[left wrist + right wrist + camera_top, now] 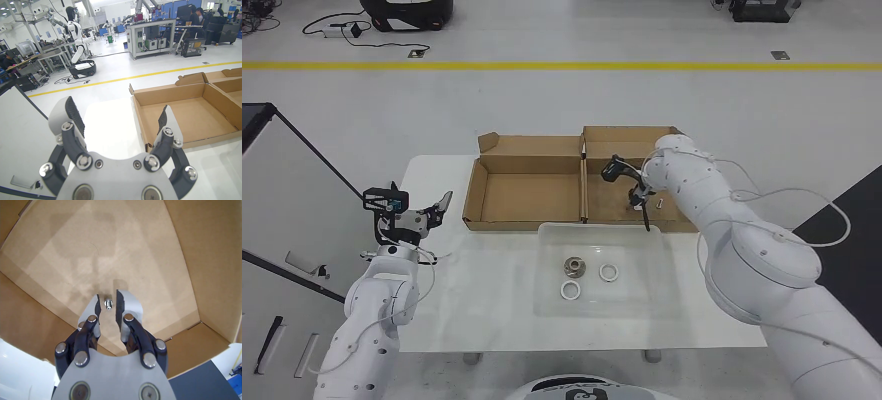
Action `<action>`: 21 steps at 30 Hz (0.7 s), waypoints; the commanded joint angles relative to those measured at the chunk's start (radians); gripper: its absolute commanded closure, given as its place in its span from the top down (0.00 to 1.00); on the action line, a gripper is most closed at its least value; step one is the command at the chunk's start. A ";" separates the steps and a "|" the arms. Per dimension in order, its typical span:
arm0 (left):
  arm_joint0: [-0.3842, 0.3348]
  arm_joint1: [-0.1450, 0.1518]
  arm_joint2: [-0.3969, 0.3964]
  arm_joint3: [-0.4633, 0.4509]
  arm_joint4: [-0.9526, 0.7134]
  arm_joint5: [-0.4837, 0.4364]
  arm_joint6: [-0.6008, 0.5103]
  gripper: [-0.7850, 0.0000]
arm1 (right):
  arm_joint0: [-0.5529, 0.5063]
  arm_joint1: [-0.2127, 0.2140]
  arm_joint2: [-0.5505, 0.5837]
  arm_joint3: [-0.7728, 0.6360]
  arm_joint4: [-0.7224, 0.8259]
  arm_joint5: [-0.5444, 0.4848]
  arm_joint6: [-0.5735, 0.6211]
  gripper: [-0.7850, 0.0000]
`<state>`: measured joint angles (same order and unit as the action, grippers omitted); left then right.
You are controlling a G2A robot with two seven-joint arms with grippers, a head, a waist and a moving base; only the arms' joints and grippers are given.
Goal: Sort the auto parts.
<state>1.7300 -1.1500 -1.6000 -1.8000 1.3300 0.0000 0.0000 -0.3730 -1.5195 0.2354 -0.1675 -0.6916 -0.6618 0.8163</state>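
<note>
A small silver bolt (108, 304) lies on the floor of the right cardboard box (614, 140), directly under the gap between my right gripper's fingers. My right gripper (107, 293) hangs low inside that box (56, 247), slightly open, with neither finger touching the bolt; the top view shows this gripper (640, 200) near the box's front wall. In the clear tray (662, 290) lie a dark metal hub (572, 266) and two white rings (610, 272) (570, 290). My left gripper (117, 103) is wide open with nothing in it, above the table's left side (435, 210).
The left cardboard box (527, 195) (189, 113) stands beside the right one with nothing in it, flaps up. A grey panel (292, 180) leans off the table's left edge. Bare white tabletop (482, 290) lies between my left arm and the tray.
</note>
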 commanded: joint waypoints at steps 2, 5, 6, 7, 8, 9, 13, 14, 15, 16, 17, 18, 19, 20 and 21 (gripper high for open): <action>0.000 0.000 0.000 0.000 0.000 0.000 0.000 1.00 | 0.005 0.002 0.004 0.000 -0.004 0.000 -0.011 0.53; 0.000 0.000 0.000 0.000 0.000 0.000 0.000 1.00 | 0.016 0.004 0.010 -0.001 -0.007 -0.006 -0.023 0.54; 0.000 0.000 0.000 0.000 0.000 0.000 0.000 1.00 | 0.022 0.005 0.011 -0.002 -0.010 -0.006 -0.030 0.56; 0.000 0.000 0.000 0.000 0.000 0.000 0.000 1.00 | 0.027 0.006 0.014 -0.004 -0.010 -0.008 -0.041 0.60; 0.000 0.000 0.000 0.000 0.000 0.000 0.000 1.00 | 0.032 0.008 0.018 -0.004 -0.006 -0.011 -0.051 0.67; 0.000 0.000 0.000 0.000 0.000 0.000 0.000 1.00 | 0.039 0.009 0.023 -0.007 -0.002 -0.015 -0.063 0.74; 0.000 0.000 0.000 0.000 0.000 0.000 0.000 1.00 | 0.055 0.016 0.035 -0.020 0.001 -0.034 -0.103 1.00; 0.000 0.000 0.000 0.000 0.000 0.000 0.000 1.00 | 0.059 0.018 0.039 -0.022 0.003 -0.038 -0.113 1.00; 0.000 0.000 0.000 0.000 0.000 0.000 0.000 1.00 | 0.061 0.020 0.041 -0.025 0.001 -0.043 -0.124 1.00; 0.000 0.000 0.000 0.000 0.000 0.000 0.000 1.00 | 0.063 0.023 0.043 -0.026 0.000 -0.049 -0.136 1.00; 0.000 0.000 0.000 0.000 0.000 0.000 0.000 1.00 | 0.065 0.026 0.046 -0.027 0.000 -0.054 -0.150 1.00; 0.000 0.000 0.000 0.000 0.000 0.000 0.000 1.00 | 0.065 0.030 0.047 -0.031 -0.006 -0.063 -0.166 1.00; 0.000 0.000 0.000 0.000 0.000 0.000 0.000 1.00 | 0.065 0.033 0.050 -0.032 -0.007 -0.074 -0.180 1.00; 0.000 0.000 0.000 0.000 0.000 0.000 0.000 1.00 | 0.068 0.037 0.054 -0.033 -0.005 -0.080 -0.192 1.00; 0.000 0.000 0.000 0.000 0.000 0.000 0.000 1.00 | 0.071 0.041 0.056 -0.038 -0.008 -0.086 -0.205 1.00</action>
<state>1.7300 -1.1500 -1.6000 -1.8000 1.3300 0.0000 0.0000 -0.3053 -1.4822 0.2886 -0.2017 -0.6983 -0.7420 0.6237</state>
